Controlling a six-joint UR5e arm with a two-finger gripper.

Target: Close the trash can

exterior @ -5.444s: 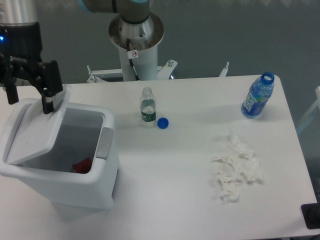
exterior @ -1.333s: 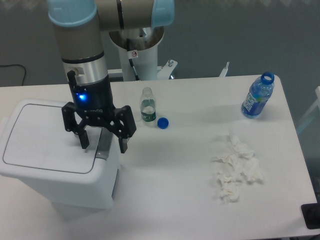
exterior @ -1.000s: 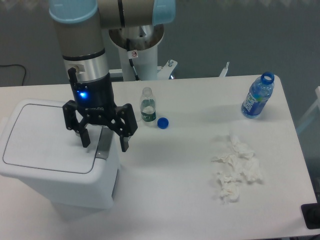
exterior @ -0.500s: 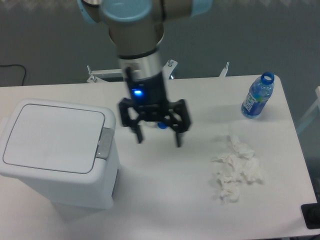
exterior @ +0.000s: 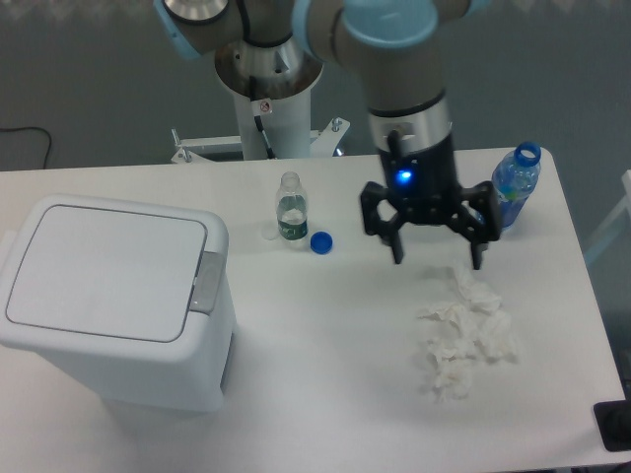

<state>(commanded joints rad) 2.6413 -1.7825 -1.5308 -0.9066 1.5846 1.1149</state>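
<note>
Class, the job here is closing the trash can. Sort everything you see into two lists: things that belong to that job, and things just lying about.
Part of the job:
- trash can, lid down flat
- gripper, open and holding nothing, above the table

Just lying about:
- small clear bottle, upright, uncapped
- blue cap beside it
- blue bottle, upright, capped
- crumpled tissues

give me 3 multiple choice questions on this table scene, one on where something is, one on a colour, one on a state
1. Where is the loose cap?
A. right of the small clear bottle
B. on the bin lid
C. among the tissues

2. What colour is that cap?
A. red
B. blue
C. white

3. How is the bin?
A. lid up
B. tipped over
C. lid down

Answers:
1 A, it lies on the table beside that bottle.
2 B, it is blue.
3 C, the lid lies flat, and the open hand is over by the tissues.
</note>
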